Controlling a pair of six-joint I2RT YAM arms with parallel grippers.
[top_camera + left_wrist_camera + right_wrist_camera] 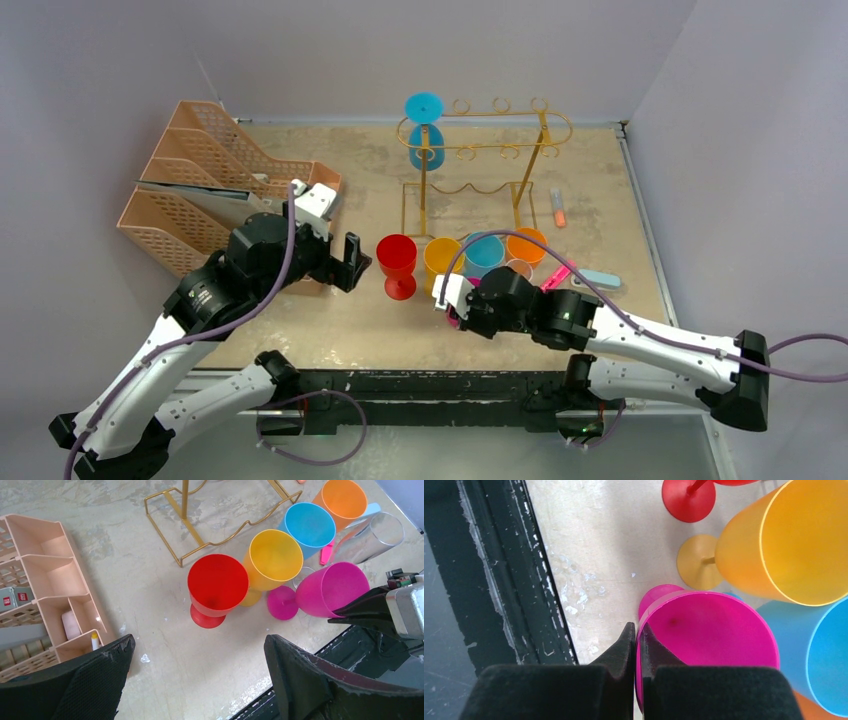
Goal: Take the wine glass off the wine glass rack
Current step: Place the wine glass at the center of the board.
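The gold wire wine glass rack (pixel 487 132) stands at the back of the table; its base also shows in the left wrist view (pixel 175 520). A blue wine glass (pixel 426 128) hangs upside down at the rack's left end. My right gripper (pixel 638 636) is shut on the rim of a magenta wine glass (pixel 714 645), one finger inside the bowl and one outside, low near the table's front edge. The magenta glass (pixel 330 587) leans beside the yellow one. My left gripper (pixel 350 262) is open and empty, just left of the upright red glass (pixel 397 262).
Yellow (pixel 442 258), blue (pixel 485 250) and orange (pixel 526 245) glasses and a clear one (pixel 372 535) cluster in front of the rack. Peach mesh file trays (pixel 200 190) stand at the left. Markers (pixel 558 208) lie at the right. A black rail (pixel 499 580) runs along the near edge.
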